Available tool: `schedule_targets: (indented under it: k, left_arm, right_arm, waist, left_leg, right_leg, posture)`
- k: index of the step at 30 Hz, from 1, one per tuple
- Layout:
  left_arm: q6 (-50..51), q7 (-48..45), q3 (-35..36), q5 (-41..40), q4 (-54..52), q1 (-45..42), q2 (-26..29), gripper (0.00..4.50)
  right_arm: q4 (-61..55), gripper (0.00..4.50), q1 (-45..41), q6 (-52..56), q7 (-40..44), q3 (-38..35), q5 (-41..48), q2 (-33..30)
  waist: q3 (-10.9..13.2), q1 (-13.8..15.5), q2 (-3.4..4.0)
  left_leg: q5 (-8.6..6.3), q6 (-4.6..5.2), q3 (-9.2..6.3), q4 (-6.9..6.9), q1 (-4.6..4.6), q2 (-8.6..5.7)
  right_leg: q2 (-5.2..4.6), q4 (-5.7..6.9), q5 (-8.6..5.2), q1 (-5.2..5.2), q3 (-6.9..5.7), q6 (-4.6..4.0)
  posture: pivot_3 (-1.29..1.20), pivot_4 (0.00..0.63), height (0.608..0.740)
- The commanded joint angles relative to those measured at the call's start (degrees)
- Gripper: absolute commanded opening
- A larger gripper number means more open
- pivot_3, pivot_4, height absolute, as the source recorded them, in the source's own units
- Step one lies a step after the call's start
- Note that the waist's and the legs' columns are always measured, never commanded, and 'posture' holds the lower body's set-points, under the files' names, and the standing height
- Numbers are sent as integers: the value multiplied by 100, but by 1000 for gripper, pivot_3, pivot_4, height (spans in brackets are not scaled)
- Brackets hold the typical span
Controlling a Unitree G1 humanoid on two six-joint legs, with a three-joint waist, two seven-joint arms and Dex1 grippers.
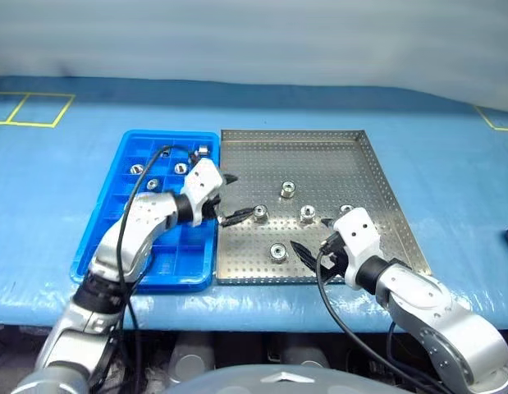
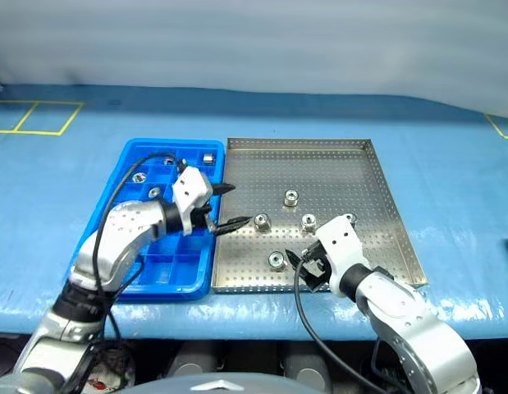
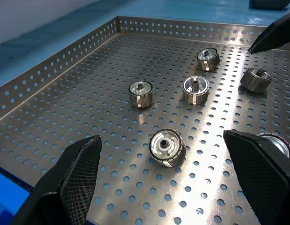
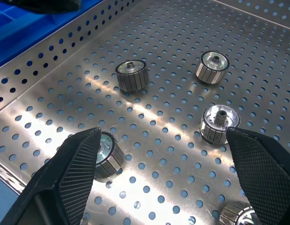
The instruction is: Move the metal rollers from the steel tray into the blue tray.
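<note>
Both tools gape empty over ribbed shiny metal rollers (image 3: pixel 167 147) on the perforated steel tray (image 1: pixel 319 148)

Both arms reach forward, left claw (image 1: pixel 227 199) and right claw (image 1: pixel 313 252) spread wide, empty.

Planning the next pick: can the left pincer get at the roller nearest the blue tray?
Probably yes. The left pincer is open at the steel tray's left edge, and that roller lies just beyond its fingertips with bare tray around it, nothing between.
</note>
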Motion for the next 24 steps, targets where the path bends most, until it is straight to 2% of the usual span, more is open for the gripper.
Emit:
schedule_targets:
  k: [1, 5, 11, 18, 21, 24]
  left_arm:
    - [280, -114, -403, 152, 605, -661, -275, 4500]
    - [291, -376, -973, 463, 1418, -1240, -556, 4500]
    - [81, -573, -1522, 966, 2402, -1602, -801, 4500]
    - [-205, -612, -1700, 1378, 2999, -1716, -984, 4500]
    - [-354, -641, -1833, 1624, 3154, -1734, -961, 3931]
    - [-430, -721, -1873, 1753, 3164, -1693, -957, 2947]
  right_arm:
    - [-149, 4473, -81, -82, -22, 26, -72, 62]
    - [-145, 4473, -67, -101, -80, 153, -148, 144]
    - [-234, 4473, 78, -105, -167, 189, -256, 302]
    - [-298, 4473, 159, -99, -256, 189, -339, 418]
    - [-312, 4500, 174, -105, -274, 196, -375, 446]
    - [-305, 4500, 172, -108, -305, 178, -414, 490]
  waist:
    - [0, -4, 0]
    - [-1, -14, 0]
    - [0, -82, 0]
    - [0, -98, 0]
    - [-1, -104, 0]
    - [-1, -105, 0]
  left_leg:
    - [0, 1, 1, 1, 1, -3]
    - [-1, 5, 1, 0, -3, -5]
    - [-4, 10, 3, -6, -7, -2]
    - [-4, 10, 12, -1, -7, -3]
    - [-4, 10, 12, 0, -7, -3]
    - [-4, 10, 12, -1, -7, -2]
  right_leg:
    - [-1, -1, 0, 2, 2, 0]
    - [0, -3, 8, 0, 5, 13]
    - [6, -2, 6, -11, 13, 10]
    - [4, -1, 7, -12, 21, 12]
    - [4, -1, 7, -13, 22, 12]
    - [5, 0, 7, -13, 22, 12]
  posture:
    - [60, 150, 740]
    - [45, 150, 740]
    - [17, 150, 740]
    - [-14, 150, 740]
    - [-19, 150, 740]
    - [-20, 150, 740]
